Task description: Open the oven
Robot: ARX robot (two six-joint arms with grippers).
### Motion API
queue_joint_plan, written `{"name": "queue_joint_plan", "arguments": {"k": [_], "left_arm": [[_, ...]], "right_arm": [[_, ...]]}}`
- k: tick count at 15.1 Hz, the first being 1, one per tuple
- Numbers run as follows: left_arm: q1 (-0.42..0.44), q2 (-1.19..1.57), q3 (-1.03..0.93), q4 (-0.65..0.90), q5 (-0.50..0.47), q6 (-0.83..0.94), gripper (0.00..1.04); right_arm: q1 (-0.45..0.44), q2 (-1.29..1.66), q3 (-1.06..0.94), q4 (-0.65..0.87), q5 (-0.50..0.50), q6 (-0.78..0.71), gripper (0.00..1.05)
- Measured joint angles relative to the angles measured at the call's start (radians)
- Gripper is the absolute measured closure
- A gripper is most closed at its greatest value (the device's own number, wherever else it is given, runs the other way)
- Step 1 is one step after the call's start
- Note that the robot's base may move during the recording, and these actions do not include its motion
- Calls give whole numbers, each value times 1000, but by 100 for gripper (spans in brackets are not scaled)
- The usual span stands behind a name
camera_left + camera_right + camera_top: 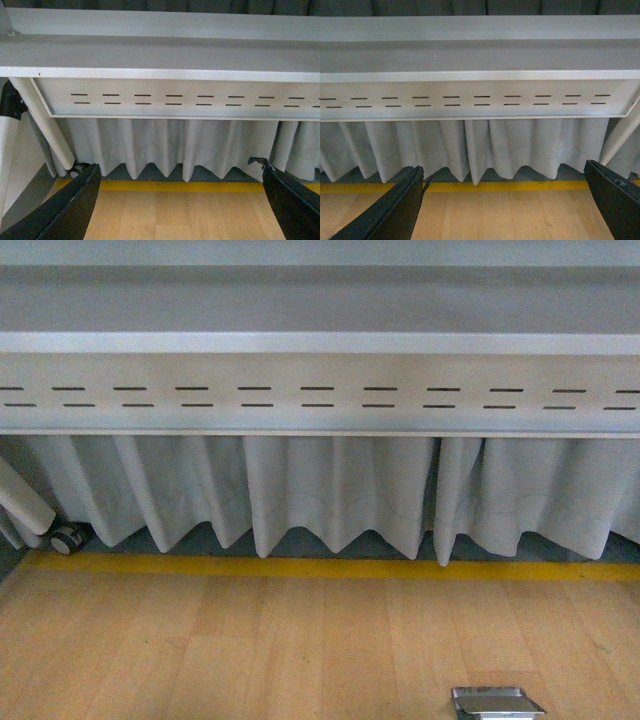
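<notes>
Wooden floor (250,640); all three views.

Three low, forward views, all toward the same slotted panel (320,398) and pleated curtain (340,490).

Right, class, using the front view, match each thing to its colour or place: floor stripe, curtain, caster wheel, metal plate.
Things:
1. floor stripe
2. curtain
3. caster wheel
4. metal plate

Descriptions:
A. silver, at the bottom right
B. yellow
C. low at the far left
D. white and pleated

Pairs: 1-B, 2-D, 3-C, 4-A
</notes>
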Motion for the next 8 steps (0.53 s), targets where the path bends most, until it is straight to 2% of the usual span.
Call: {"name": "queue_joint_plan", "arguments": {"k": [8], "left_arm": [[0,0,0,0,0,0,7]], "right_arm": [[0,0,0,0,0,0,6]]}}
